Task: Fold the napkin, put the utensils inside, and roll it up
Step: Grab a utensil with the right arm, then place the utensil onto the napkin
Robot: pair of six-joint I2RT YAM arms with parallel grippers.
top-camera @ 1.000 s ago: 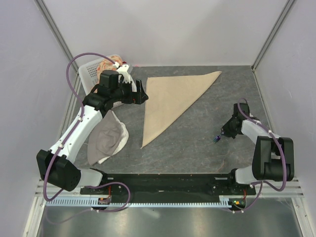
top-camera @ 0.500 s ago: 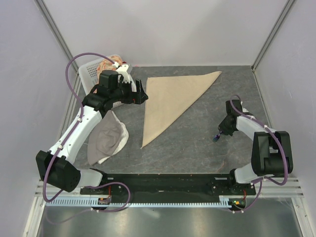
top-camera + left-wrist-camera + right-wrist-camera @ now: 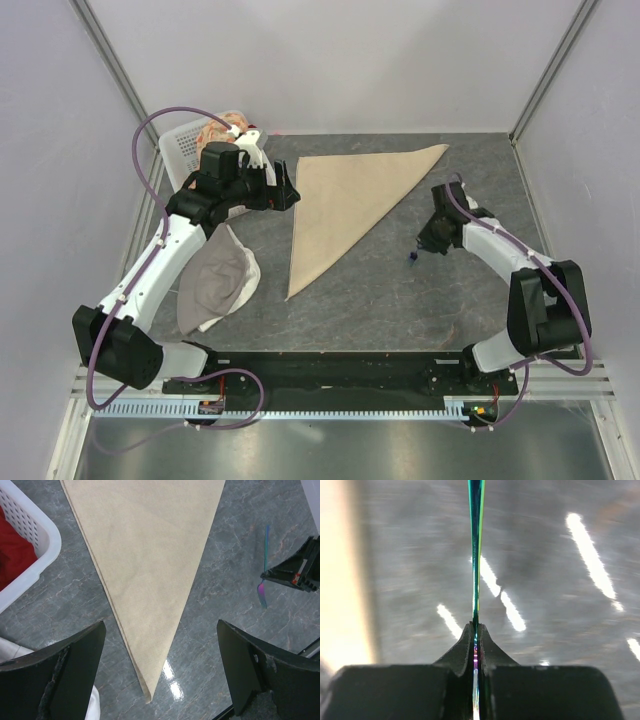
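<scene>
The beige napkin (image 3: 345, 205) lies flat on the grey table, folded into a triangle with one tip pointing toward the near edge. My left gripper (image 3: 288, 190) hovers open above the napkin's left edge; in the left wrist view the napkin's narrow tip lies between the wide jaws (image 3: 160, 622). To the right of the napkin, my right gripper (image 3: 430, 243) is shut on the fork (image 3: 412, 258). The fork's teal handle and purple tines (image 3: 263, 565) stick out of that gripper (image 3: 295, 572). The right wrist view shows the fork (image 3: 476, 555) edge-on, clamped between the fingertips (image 3: 475, 632).
A white basket (image 3: 185, 145) holding red-orange cloth stands at the back left, just behind the left arm, and its rim (image 3: 35, 540) shows in the left wrist view. A grey-and-white cloth (image 3: 220, 280) lies crumpled at the left front. Metal frame posts rise at the table's corners.
My right gripper has carried the fork leftward and away from the near edge, closer to the napkin. The left arm and napkin have not moved.
</scene>
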